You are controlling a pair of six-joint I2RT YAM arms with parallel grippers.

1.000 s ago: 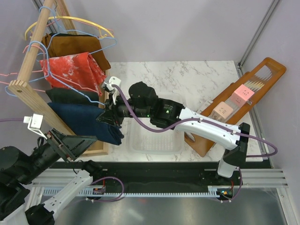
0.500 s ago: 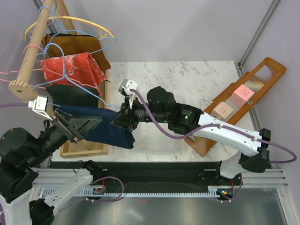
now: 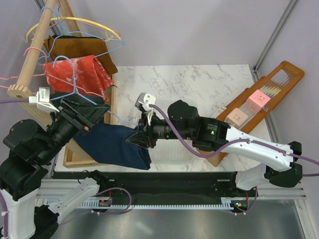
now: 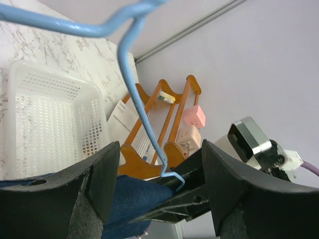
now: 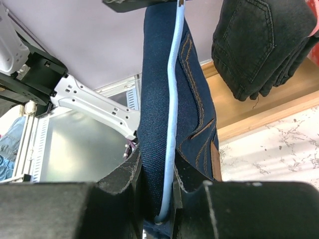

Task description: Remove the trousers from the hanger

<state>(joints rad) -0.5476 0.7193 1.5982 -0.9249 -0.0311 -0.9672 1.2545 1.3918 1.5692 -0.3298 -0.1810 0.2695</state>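
Right wrist view is showing my right gripper [image 5: 159, 201] clamping the blue jeans [image 5: 157, 94] and the hanger [image 5: 172, 99] wire running down their fold, right beside the basket [image 3: 172, 155]. My left gripper [image 4: 158, 169], farther from the basket, is standing with fingers apart near the hanger's neck. I'm judging that left should be pinching the wire firmly before right starts sliding denim alone toward the basket.

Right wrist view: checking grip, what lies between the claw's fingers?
The dark blue denim trousers and a light blue hanger wire fill the right claw, per right wrist view.
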